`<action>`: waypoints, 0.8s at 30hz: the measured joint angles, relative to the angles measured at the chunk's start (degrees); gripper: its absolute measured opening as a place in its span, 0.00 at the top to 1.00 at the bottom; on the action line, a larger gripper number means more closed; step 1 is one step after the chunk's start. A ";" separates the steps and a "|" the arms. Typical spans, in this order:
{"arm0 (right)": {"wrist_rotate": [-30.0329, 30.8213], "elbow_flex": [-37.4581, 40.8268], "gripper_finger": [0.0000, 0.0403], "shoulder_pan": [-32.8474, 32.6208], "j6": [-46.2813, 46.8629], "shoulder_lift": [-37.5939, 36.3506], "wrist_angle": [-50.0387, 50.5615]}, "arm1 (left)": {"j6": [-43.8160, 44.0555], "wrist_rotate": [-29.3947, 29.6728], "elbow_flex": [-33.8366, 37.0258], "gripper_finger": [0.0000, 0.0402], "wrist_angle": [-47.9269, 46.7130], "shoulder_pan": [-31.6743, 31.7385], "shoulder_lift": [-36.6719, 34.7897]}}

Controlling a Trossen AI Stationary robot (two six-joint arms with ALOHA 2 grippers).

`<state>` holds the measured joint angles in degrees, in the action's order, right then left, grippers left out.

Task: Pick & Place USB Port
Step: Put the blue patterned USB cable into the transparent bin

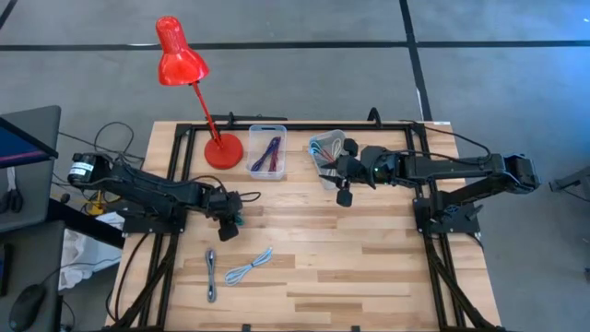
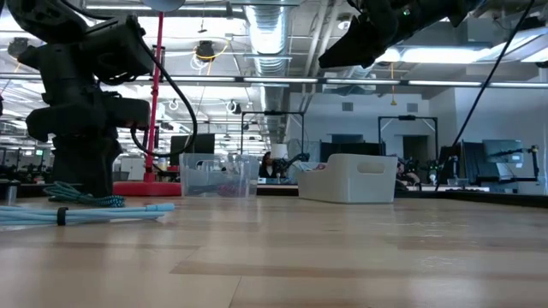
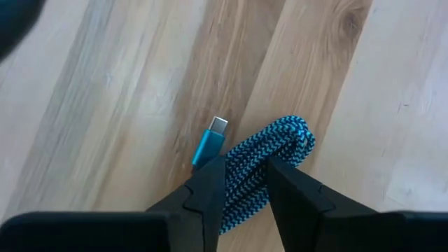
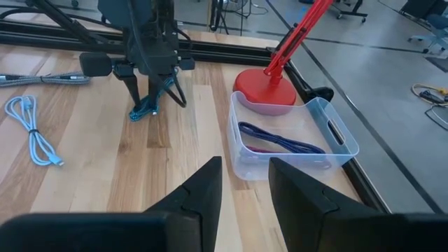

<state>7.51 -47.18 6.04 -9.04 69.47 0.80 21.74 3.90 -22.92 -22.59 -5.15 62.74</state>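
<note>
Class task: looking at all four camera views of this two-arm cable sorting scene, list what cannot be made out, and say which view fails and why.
1. White bin contents: low view, its wall hides them; high view, the right gripper partly covers it.
2. Teal braided cable: left wrist view, the left gripper fingers hide its far end.
3. Grey cable connector type: high view, too small.
4. Red lamp head: low view, cut off at the edge.

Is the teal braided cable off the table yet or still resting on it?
Still resting on it. In the right wrist view the teal braided cable touches the table beneath the left pincer, whose fingers straddle the bundle.
</note>
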 joint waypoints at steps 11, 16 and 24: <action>0.00 0.00 0.72 0.00 0.02 0.00 0.00 | -0.44 0.50 0.20 0.84 1.50 0.07 0.24; 0.00 0.00 0.72 0.00 0.02 0.00 0.01 | -0.42 0.53 0.23 0.98 2.22 0.04 0.28; 0.00 0.02 0.72 0.01 -0.12 -0.39 0.49 | -2.18 0.63 0.73 0.98 6.63 0.02 -0.39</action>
<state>7.51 -47.16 6.05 -9.16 69.08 1.29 19.55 4.54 -22.19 -15.96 -5.13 62.35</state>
